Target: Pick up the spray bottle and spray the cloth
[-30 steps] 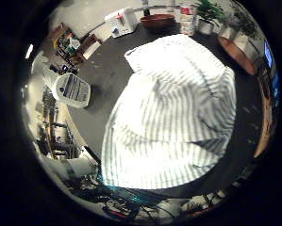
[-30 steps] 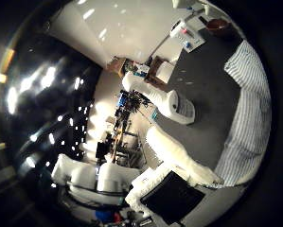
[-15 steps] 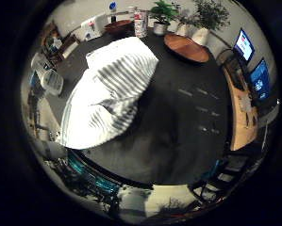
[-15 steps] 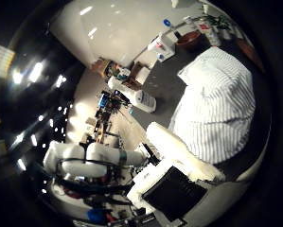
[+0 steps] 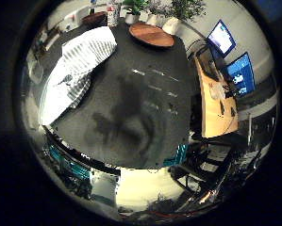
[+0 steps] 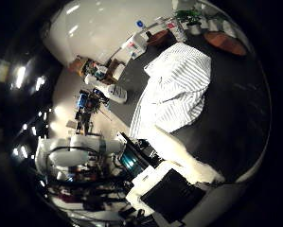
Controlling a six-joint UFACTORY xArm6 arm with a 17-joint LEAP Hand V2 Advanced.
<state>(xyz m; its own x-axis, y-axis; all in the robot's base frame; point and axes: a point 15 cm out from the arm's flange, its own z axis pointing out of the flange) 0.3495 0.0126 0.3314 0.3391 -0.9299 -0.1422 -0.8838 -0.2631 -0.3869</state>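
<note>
A white cloth with thin dark stripes [image 5: 79, 61] lies crumpled on a dark grey tabletop [image 5: 145, 104]. It also shows in the right thumb side palm view [image 6: 179, 80]. My hand's white and black parts [image 6: 174, 189] show at the edge of the right thumb side palm view, well above the tabletop and away from the cloth. A shadow of the arm falls on the tabletop [image 5: 122, 118] beside the cloth. I see what looks like a spray bottle, small and far off beyond the cloth, in the right thumb side palm view.
A round wooden tray [image 5: 152, 35] and potted plants [image 5: 183, 8] stand beyond the cloth. A wooden desk [image 5: 216, 99] with screens [image 5: 230, 66] runs along one side. A white bin [image 6: 117, 93] and cluttered shelves [image 6: 89, 68] stand beside the tabletop.
Both views have shifted: the cloth has shrunk from filling the little finger side view to a small patch near its edge, so the hand has drawn away from it.
</note>
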